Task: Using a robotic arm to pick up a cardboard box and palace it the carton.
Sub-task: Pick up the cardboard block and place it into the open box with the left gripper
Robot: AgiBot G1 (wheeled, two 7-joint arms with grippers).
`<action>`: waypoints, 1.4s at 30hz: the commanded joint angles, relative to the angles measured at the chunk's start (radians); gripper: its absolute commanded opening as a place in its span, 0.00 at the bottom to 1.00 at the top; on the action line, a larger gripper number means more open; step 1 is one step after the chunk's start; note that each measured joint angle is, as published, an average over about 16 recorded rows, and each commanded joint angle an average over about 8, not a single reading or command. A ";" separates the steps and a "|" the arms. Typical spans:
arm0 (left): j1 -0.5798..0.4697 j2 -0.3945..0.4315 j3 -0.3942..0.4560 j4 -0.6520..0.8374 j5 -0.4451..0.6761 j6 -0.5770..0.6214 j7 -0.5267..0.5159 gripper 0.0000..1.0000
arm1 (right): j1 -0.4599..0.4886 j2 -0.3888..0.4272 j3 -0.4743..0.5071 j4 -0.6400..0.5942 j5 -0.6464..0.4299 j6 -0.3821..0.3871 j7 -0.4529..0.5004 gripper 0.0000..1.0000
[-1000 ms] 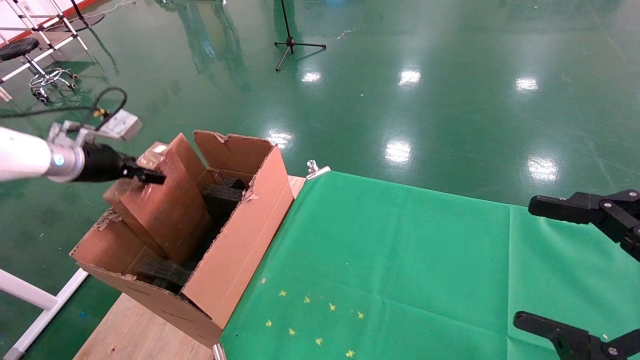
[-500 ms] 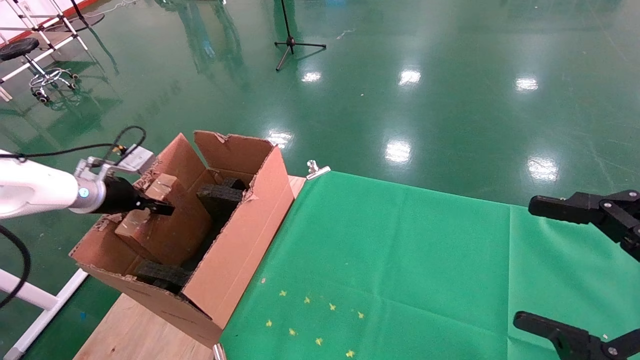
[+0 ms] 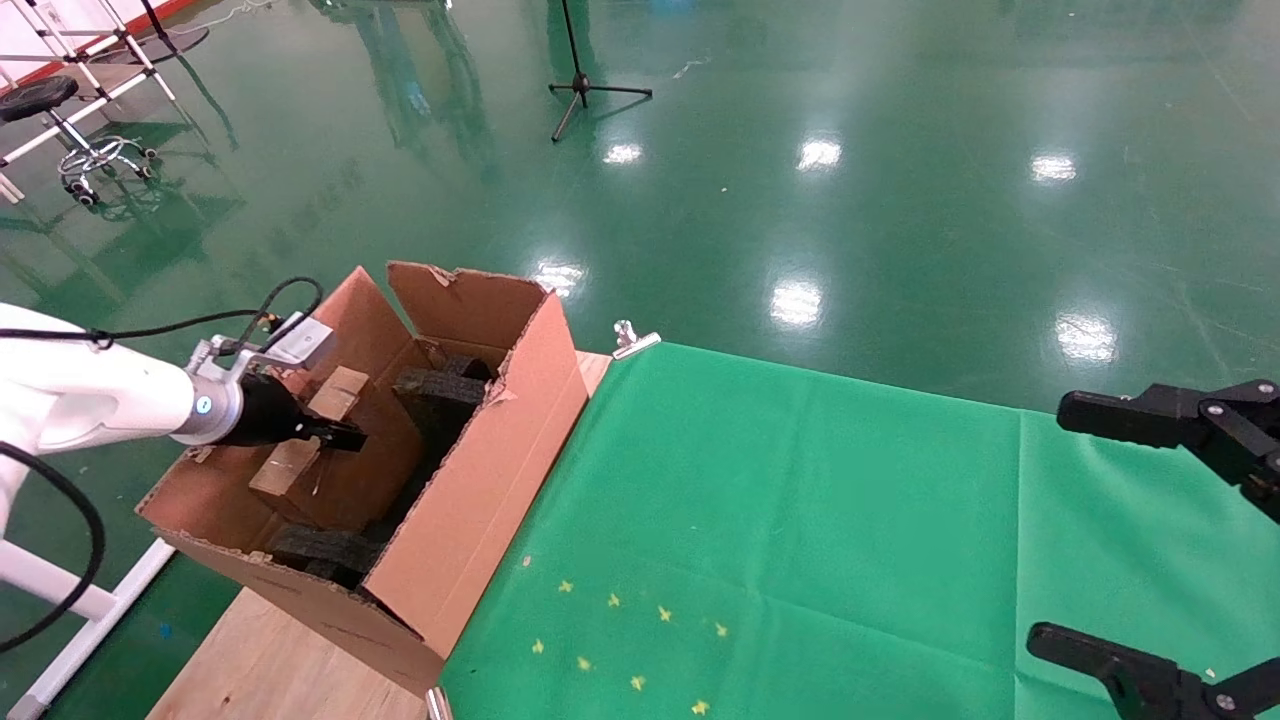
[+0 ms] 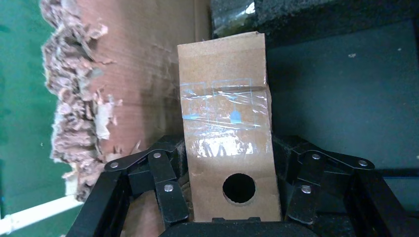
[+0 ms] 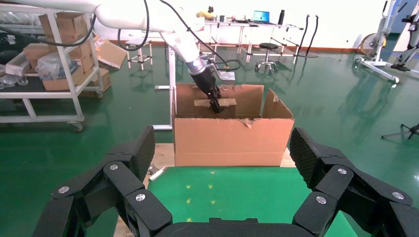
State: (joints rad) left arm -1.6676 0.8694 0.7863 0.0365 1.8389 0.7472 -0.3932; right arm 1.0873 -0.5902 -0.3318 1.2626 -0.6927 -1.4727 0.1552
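Head cam looks down from above at the carton (image 3: 470, 470); left wrist cam looks down into it; right wrist cam faces it from across the table.

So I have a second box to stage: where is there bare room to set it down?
The green cloth between the carton and the right gripper is bare apart from small yellow marks. The carton is crowded: foam blocks, cardboard box, left gripper.

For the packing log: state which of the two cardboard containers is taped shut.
The cardboard box, the small one clamped by the left gripper inside the carton; the carton is larger, with open, torn flaps.
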 commanded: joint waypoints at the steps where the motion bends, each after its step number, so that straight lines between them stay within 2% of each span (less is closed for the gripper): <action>1: 0.005 0.002 0.002 -0.003 0.002 -0.004 -0.004 0.67 | 0.000 0.000 0.000 0.000 0.000 0.000 0.000 1.00; 3: 0.008 0.003 0.003 -0.002 0.004 -0.007 -0.007 0.92 | 0.000 0.000 0.000 0.000 0.000 0.000 0.000 1.00; 4: 0.009 0.004 0.003 -0.001 0.004 -0.008 -0.008 1.00 | 0.000 0.000 0.000 0.000 0.000 0.000 0.000 1.00; 30: -0.003 -0.001 0.003 -0.009 0.008 0.014 0.006 1.00 | 0.000 0.000 0.000 0.000 0.000 0.000 0.000 1.00; 34: -0.039 -0.019 -0.012 -0.045 -0.013 0.065 0.036 1.00 | 0.000 0.000 0.000 0.000 0.000 0.000 0.000 1.00; 42: -0.137 -0.099 -0.073 -0.177 -0.108 0.283 0.110 1.00 | 0.000 0.000 0.000 0.000 0.000 0.000 0.000 1.00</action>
State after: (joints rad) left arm -1.7953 0.7795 0.7227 -0.1328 1.7452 1.0081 -0.2987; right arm 1.0872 -0.5900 -0.3319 1.2622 -0.6924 -1.4723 0.1550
